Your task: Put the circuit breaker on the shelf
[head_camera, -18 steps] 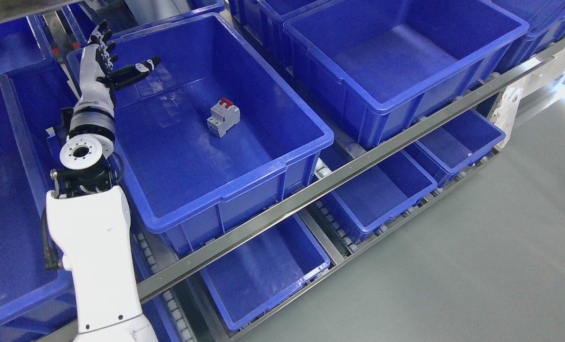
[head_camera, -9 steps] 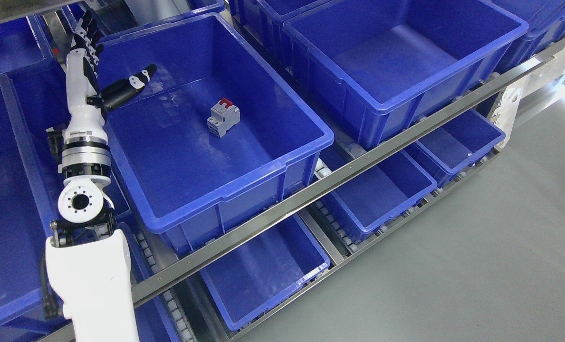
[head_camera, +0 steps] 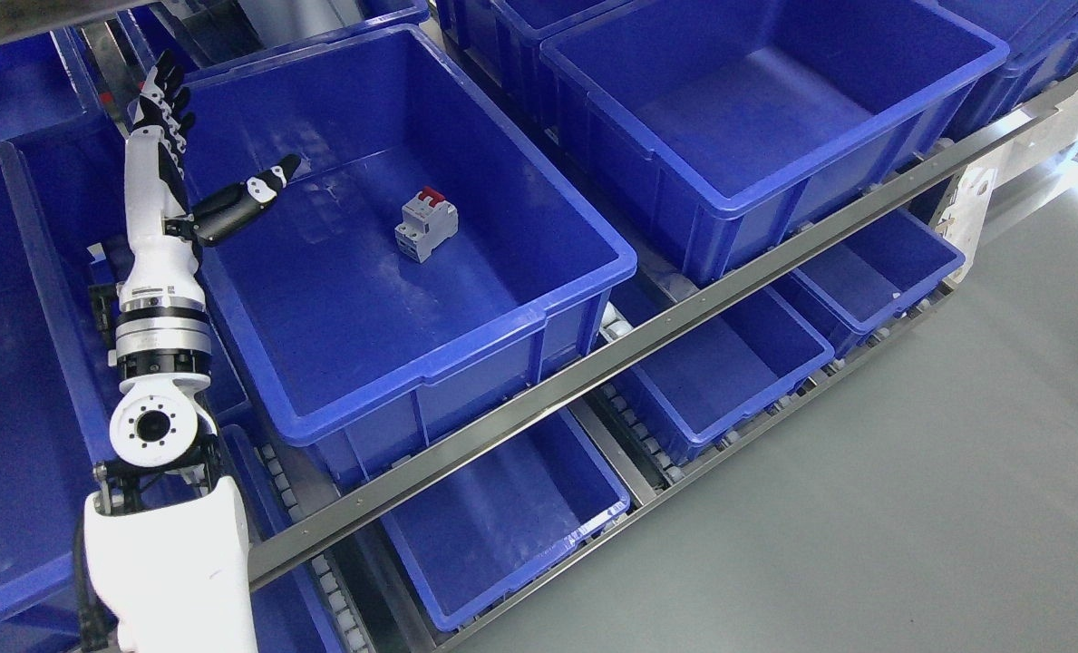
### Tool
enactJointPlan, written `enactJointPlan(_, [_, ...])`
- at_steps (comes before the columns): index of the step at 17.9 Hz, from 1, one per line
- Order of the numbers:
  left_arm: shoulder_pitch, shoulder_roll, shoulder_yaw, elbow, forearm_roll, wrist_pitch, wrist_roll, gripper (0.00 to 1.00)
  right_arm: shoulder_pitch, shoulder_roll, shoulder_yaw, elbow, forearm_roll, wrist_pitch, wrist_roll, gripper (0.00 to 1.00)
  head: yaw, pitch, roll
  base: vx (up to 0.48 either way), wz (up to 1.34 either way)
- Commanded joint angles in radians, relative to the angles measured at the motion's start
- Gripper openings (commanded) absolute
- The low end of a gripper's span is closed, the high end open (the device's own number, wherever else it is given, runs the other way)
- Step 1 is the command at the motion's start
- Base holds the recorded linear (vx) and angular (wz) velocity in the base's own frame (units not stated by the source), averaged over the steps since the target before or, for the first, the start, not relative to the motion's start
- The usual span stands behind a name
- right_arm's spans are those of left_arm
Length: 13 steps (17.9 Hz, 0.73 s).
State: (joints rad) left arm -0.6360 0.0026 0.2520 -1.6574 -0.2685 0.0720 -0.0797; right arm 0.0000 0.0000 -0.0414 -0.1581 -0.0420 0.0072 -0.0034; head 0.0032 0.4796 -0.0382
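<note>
A small grey circuit breaker [head_camera: 425,223] with a red lever stands on the floor of a large blue bin [head_camera: 539,317] on the upper shelf level. My left hand [head_camera: 189,154] hovers over the bin's left rim, well left of the breaker. Its fingers [head_camera: 160,95] point up and its thumb [head_camera: 244,198] sticks out over the bin. The hand is open and holds nothing. The white forearm [head_camera: 162,272] rises from the bottom left corner. My right arm does not show.
Another large blue bin [head_camera: 774,195] stands to the right on the same level, more at the left edge [head_camera: 13,381]. Smaller blue bins [head_camera: 502,517] sit on the lower level in front of the metal rail [head_camera: 647,340]. Grey floor [head_camera: 910,490] spreads to the lower right.
My left arm has drawn back toward the lower left and the hand has slid left off the bin's back corner, staying open. The breaker has not moved.
</note>
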Motion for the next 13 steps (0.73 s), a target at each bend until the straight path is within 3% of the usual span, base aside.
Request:
enactJointPlan(1, [0.015, 0.015, 0.007, -0.055, 0.000, 0.003, 0.000, 1.00, 0.015, -0.017, 0.000, 0.000, 0.001, 0.040, 0.000, 1.00, 0.0000, 0.000, 0.000, 0.000, 0.00])
enactJointPlan(13, [0.050, 0.015, 0.038, -0.055, 0.000, 0.018, -0.003, 1.00, 0.015, -0.017, 0.000, 0.000, 0.001, 0.040, 0.000, 1.00, 0.0000, 0.000, 0.000, -0.026, -0.02])
